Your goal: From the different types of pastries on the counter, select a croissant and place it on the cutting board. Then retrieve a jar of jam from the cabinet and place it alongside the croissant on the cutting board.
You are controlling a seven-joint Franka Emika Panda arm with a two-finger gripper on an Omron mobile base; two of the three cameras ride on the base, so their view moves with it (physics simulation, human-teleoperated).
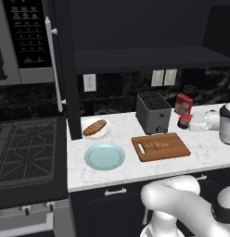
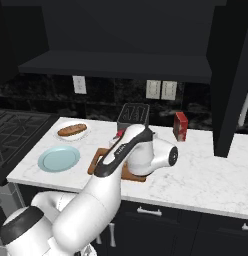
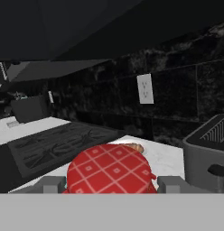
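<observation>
the gripper (image 3: 109,191) pinches the jam jar (image 3: 109,170) between its 2 fingers, near the toaster (image 1: 153,112), so lowering carelessly could squash the croissant (image 1: 156,145) already on the cutting board (image 1: 172,149).

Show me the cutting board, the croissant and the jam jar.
cutting board (image 1: 175,149), left base view, bare wood at its right.
croissant (image 1: 156,145), left base view, its middle.
jam jar (image 3: 109,169), hand view, checked red lid.
</observation>
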